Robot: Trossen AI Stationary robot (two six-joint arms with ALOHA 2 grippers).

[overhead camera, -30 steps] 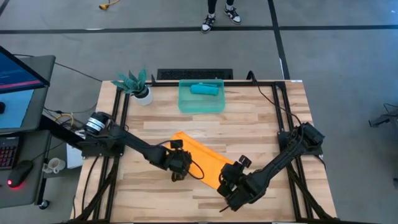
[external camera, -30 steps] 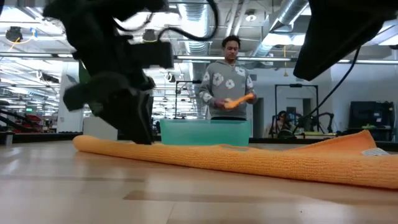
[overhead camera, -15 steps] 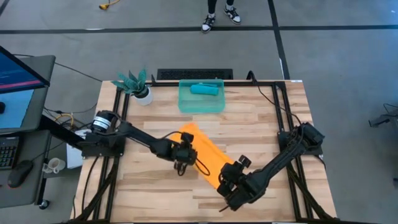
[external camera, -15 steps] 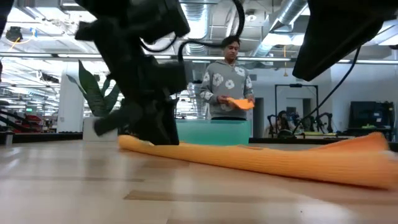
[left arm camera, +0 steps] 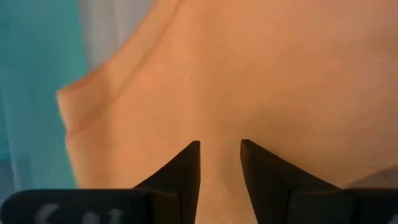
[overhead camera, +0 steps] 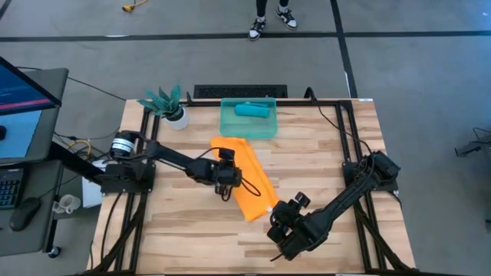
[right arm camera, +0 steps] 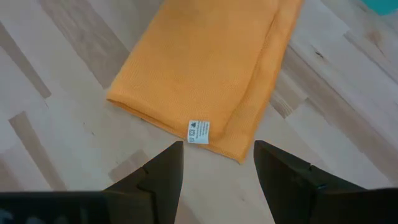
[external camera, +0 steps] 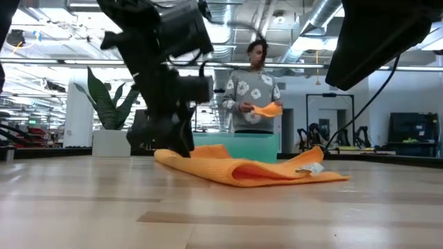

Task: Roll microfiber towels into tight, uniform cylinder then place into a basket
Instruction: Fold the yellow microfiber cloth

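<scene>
1. The orange microfiber towel [overhead camera: 246, 176] is seen lying folded lengthwise on the wooden table [overhead camera: 322, 149], running from about 11 o'clock near the basket toward 5 o'clock. It is flat, not yet rolled.
2. The left gripper [overhead camera: 224, 184] is set at the towel's 9 o'clock edge. In the left wrist view its fingers [left arm camera: 186, 171] stand a little apart with orange cloth filling the gap. A push on the cloth, not a pinch, is judged likely.
3. The right gripper [right arm camera: 217, 163] is held just off the towel's 5 o'clock end, beside the white label [right arm camera: 198, 131]. Its fingers are spread wide and nothing is between them.
4. The step in hand is judged to be the straightening of the orange towel before rolling. A roll is called for next, started at one short end and kept tight and even, with the far end held down.
5. The teal-green basket [overhead camera: 230, 129] is found at 12 o'clock on the table, and the teal-blue towel [overhead camera: 252, 110] already lies inside it, apparently rolled.
6. Counted: two towels, one basket, two arms, one potted plant [overhead camera: 167, 103] at 10 o'clock. One person [external camera: 254, 90] is seen beyond the table, holding something orange.
</scene>
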